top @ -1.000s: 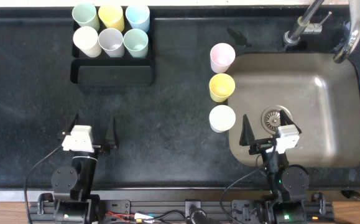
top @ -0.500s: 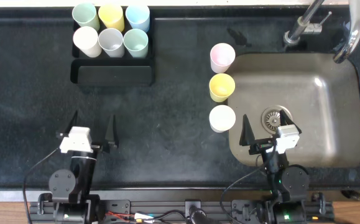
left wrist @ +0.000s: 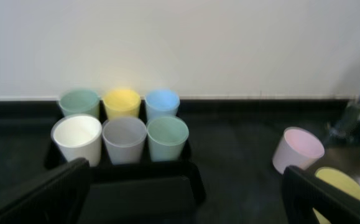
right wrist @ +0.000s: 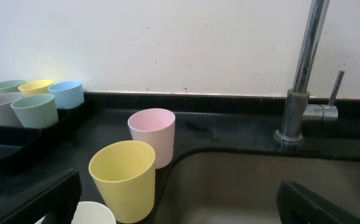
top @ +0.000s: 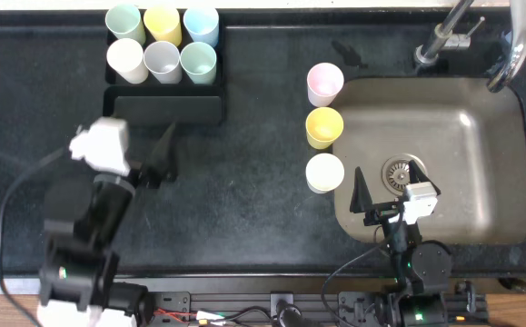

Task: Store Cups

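Gaping wide on nothing at left claw [left wrist: 186,186] near the tray [top: 164,110] and at right claw [top: 386,169] by the sink [top: 481,182], with six cups [top: 162,59] racked but pink cup [top: 324,82], yellow cup [top: 324,125] and white cup [top: 324,172] waiting on dark counter [top: 244,209]: seemingly two-thirds done, pale wall [left wrist: 229,43] behind.

Black speckled countertop [top: 263,182] running full width, meeting pale wall at back. Black tray [top: 164,111] sitting on it at back left, close to wall. Steel sink [top: 481,173] sitting sunk into countertop at right, faucet [top: 444,36] rising behind it. Three cups standing upright on countertop in row along sink's left rim: pink cup [top: 324,84] farthest back, yellow cup [top: 324,127] in middle, white cup [top: 324,173] nearest front edge. Cups standing close together, well apart from tray.
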